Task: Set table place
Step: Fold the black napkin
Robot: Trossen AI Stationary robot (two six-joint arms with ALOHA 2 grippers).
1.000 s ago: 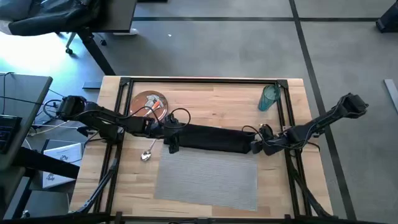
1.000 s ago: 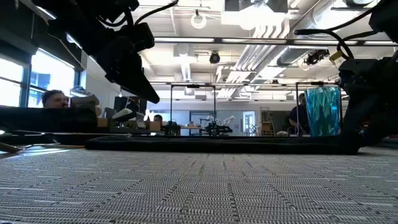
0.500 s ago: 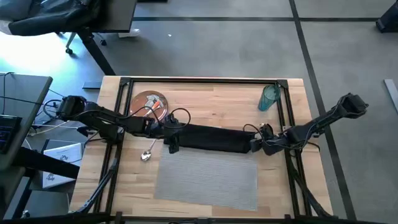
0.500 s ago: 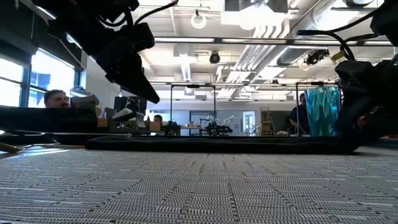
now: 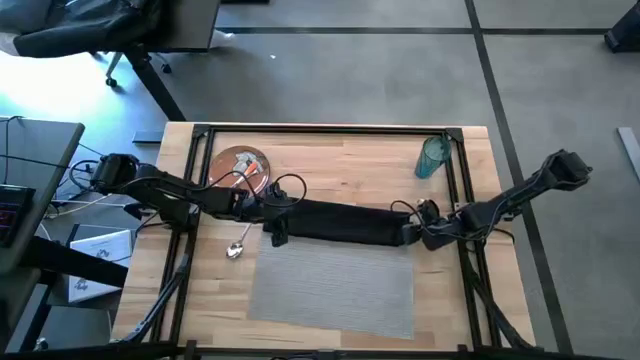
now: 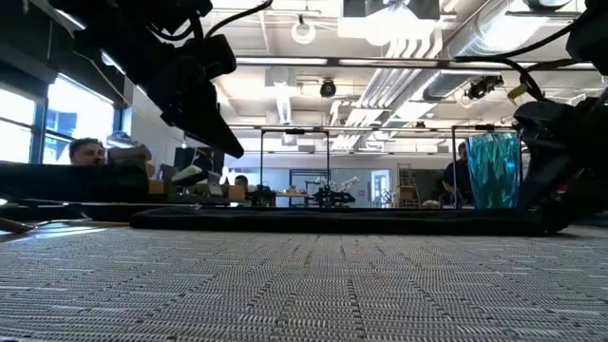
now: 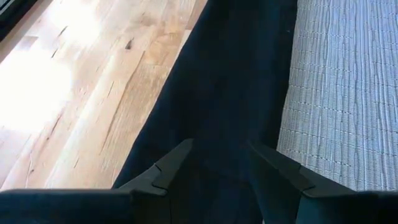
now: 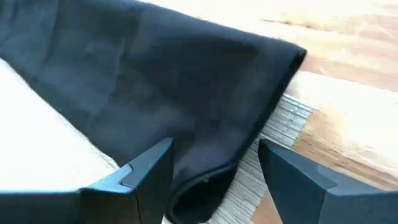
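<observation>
The placemat (image 5: 333, 283) lay on the desk (image 5: 350, 160). The napkin (image 5: 340, 222) stretched along its far edge, the left gripper (image 5: 277, 232) and right gripper (image 5: 412, 233) released over its ends. Plate (image 5: 240, 164), spoon (image 5: 236, 247) and tumbler (image 5: 432, 157) remained unplaced.

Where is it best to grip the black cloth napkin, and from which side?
Probably at its two short ends, from above: the black cloth napkin lies flat in a long strip along the grey woven placemat's far edge, with the left hand and right hand open over those ends.
</observation>
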